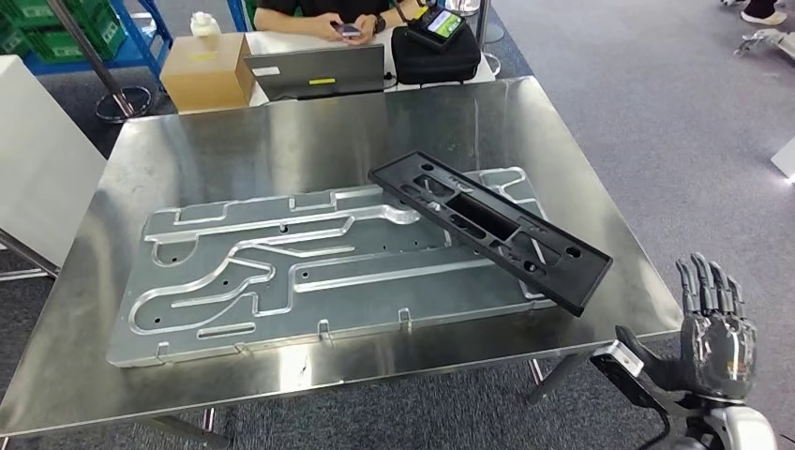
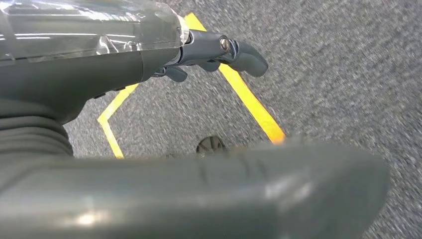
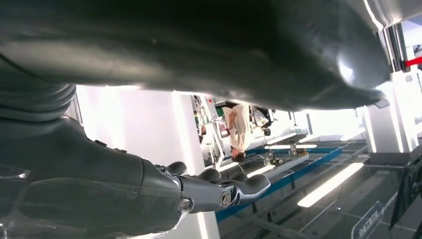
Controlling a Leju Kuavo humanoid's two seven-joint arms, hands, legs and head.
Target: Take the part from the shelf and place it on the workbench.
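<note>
The black part (image 1: 492, 230) lies on the workbench (image 1: 281, 141), set slantwise across the far right end of a grey milled plate (image 1: 309, 272), with its near end overhanging the plate's edge. The right hand (image 1: 714, 328) is raised beside the bench's near right corner, apart from it, palm toward the bench, fingers straight, pointing up and slightly spread, holding nothing. The left hand (image 2: 219, 50) hangs over grey carpet marked with yellow tape (image 2: 249, 102); its fingers are extended and empty. A person (image 1: 323, 17) sits behind the bench with a phone.
</note>
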